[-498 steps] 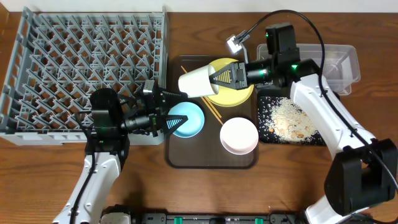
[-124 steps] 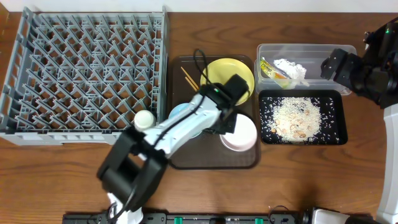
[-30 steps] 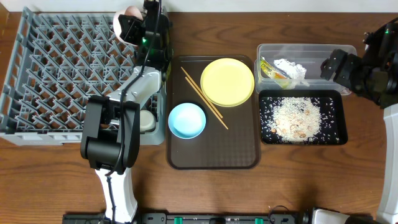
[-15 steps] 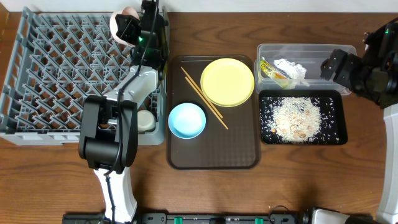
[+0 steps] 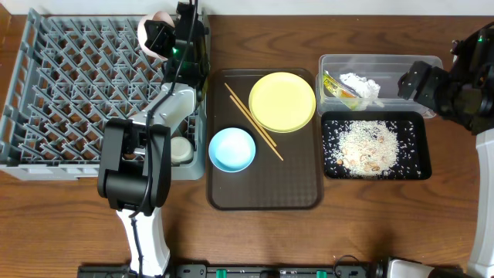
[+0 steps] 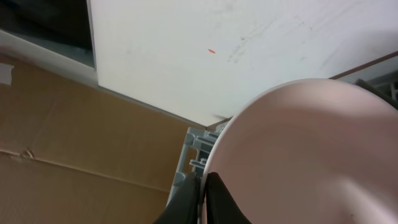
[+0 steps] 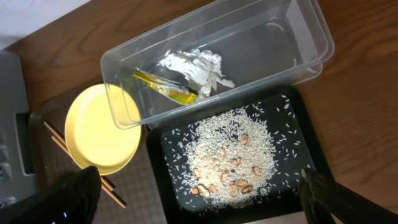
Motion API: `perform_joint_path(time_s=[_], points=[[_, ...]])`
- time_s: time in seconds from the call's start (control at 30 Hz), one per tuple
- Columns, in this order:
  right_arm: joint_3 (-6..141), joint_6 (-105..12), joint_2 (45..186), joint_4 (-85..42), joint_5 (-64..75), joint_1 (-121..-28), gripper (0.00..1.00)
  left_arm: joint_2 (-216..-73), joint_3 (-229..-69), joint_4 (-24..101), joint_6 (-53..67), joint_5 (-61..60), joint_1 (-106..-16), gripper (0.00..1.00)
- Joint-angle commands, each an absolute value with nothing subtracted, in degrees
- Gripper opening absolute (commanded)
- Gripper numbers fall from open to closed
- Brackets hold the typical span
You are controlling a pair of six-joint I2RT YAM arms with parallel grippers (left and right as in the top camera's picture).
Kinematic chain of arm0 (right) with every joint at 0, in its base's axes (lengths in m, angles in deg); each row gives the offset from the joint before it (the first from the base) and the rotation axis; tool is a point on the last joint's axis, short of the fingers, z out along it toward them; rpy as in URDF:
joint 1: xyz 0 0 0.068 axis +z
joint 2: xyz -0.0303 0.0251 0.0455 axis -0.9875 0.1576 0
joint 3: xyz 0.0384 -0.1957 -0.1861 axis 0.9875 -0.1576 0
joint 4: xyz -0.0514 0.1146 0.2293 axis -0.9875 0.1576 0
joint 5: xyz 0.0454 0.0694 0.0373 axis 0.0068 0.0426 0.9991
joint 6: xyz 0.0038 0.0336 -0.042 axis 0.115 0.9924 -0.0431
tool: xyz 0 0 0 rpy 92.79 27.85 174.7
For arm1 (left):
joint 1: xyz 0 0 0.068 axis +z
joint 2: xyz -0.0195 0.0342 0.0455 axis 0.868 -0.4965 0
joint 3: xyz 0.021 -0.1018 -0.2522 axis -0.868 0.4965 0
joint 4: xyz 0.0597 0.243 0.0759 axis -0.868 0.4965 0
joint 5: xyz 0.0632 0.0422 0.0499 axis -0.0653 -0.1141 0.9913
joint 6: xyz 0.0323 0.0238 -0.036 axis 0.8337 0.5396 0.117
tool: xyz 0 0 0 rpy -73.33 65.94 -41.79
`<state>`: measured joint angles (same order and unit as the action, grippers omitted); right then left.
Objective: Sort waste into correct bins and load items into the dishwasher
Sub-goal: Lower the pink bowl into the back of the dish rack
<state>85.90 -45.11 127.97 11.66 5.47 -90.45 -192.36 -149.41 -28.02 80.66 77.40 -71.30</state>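
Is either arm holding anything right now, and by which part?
The left pincer grips the white-pinkish bowl by its rim. The right pincer is open, holding nothing.

White arm links, black joints, green status light, black left end effector

Left arm reaches to the far side of the desk, its hand clamped on the white-pinkish bowl. Right arm is folded at the right edge, its hand raised with fingers spread wide, holding nothing.
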Motion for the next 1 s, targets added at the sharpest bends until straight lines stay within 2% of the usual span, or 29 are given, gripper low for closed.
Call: perform_joint_path(time_s=[0.0,0.97], points=[[85.7,-45.57,128.21,11.75,5.27,-90.71,0.99,-193.1,-148.8,-27.97,80.79,77.29,-71.02,0.07],[85.7,-45.57,128.21,11.73,5.27,-90.71,0.99,-193.08,-148.78,-24.76,80.59,79.71,-72.5,0.09]])
